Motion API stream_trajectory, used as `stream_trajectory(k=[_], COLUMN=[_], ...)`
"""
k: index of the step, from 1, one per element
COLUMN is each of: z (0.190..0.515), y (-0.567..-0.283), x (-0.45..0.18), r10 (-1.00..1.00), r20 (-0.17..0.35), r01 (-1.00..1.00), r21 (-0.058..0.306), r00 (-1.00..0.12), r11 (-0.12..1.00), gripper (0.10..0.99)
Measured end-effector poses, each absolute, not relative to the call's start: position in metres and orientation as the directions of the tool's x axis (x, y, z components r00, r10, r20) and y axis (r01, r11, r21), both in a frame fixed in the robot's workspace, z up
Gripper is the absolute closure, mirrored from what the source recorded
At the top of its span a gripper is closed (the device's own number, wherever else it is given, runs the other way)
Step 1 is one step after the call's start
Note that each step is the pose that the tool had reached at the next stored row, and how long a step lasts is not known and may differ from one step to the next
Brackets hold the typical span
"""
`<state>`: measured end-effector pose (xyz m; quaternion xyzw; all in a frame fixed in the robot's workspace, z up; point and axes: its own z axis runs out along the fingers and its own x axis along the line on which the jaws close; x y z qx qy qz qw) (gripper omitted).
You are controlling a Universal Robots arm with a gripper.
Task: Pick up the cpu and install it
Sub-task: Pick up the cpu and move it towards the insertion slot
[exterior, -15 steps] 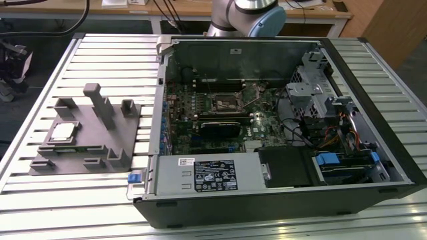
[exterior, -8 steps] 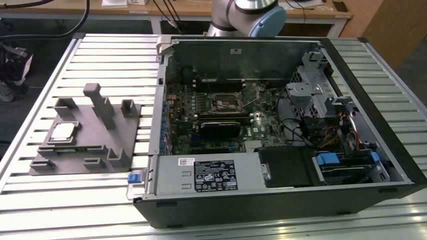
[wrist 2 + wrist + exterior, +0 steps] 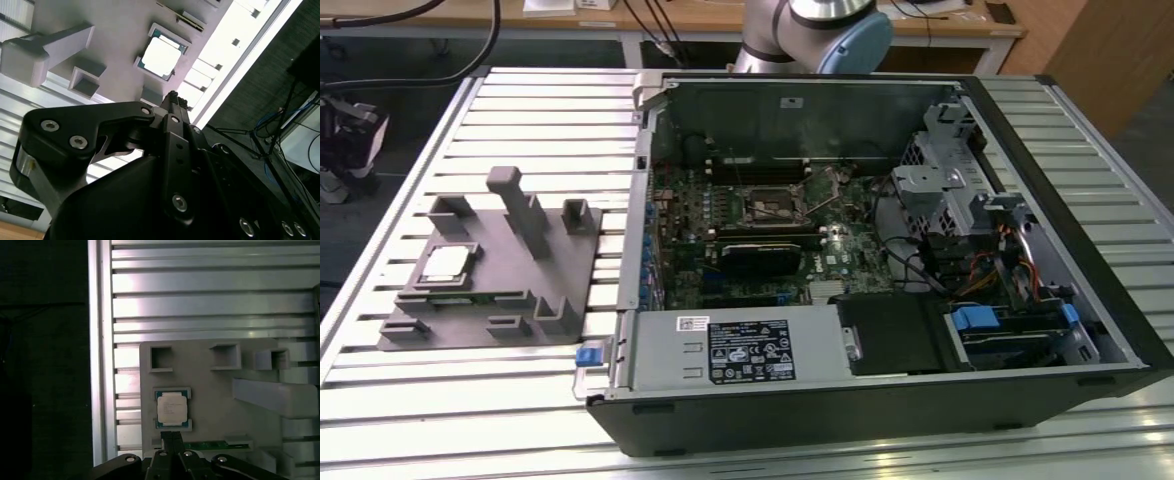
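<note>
A: Silvery cpu (image 3: 172,408) lies in its grey holder (image 3: 212,407), just beyond the gripper (image 3: 172,435) tips, apart from them.
B: Gripper's state?
A: Jaws closed together, holding nothing. Pick-up not yet made; install, by my reading, all to do.

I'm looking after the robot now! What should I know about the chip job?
End effector: shut, holding nothing, up above the grey plastic holder block and not touching anything.
Cpu, the small square silvery chip: lying flat in its pocket on the holder, to the exterior view's left of the open black computer case.
Done: nothing lifted yet.
Left: the cpu is not picked up and not in the square metal-framed motherboard socket.
</note>
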<state>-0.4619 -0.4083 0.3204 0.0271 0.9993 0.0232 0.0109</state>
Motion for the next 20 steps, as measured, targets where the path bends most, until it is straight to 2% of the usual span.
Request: stream_trajectory(k=[4, 6, 7, 11, 12, 13, 15, 16, 17, 19, 20], z=[0.317, 0.314, 0.313, 0.306, 0.304, 0.303, 0.300, 0.299, 0.297, 0.294, 0.292], y=[-0.410, -0.411, -0.411, -0.411, -0.411, -0.411, -0.411, -0.411, -0.412, -0.412, -0.412], x=[-0.462, -0.462, -0.462, -0.461, -0.461, -0.461, -0.461, -0.461, -0.461, -0.461, -0.461], r10=[0.055, 0.055, 0.055, 0.055, 0.055, 0.055, 0.055, 0.055, 0.055, 0.055, 0.055], r20=[-0.021, -0.020, -0.020, -0.019, -0.019, -0.019, -0.019, -0.019, -0.019, -0.019, -0.019], r01=[0.054, 0.054, 0.054, 0.054, 0.054, 0.054, 0.054, 0.054, 0.054, 0.054, 0.054], r21=[0.049, 0.050, 0.051, 0.051, 0.051, 0.051, 0.051, 0.051, 0.051, 0.051, 0.051], r00=[-0.998, -0.998, -0.998, -0.998, -0.998, -0.998, -0.998, -0.998, -0.998, -0.998, -0.998], r11=[0.997, 0.997, 0.997, 0.997, 0.997, 0.997, 0.997, 0.997, 0.997, 0.997, 0.997], gripper=[0.973, 0.855, 0.855, 0.620, 0.620, 0.561, 0.561, 0.447, 0.388, 0.388, 0.325])
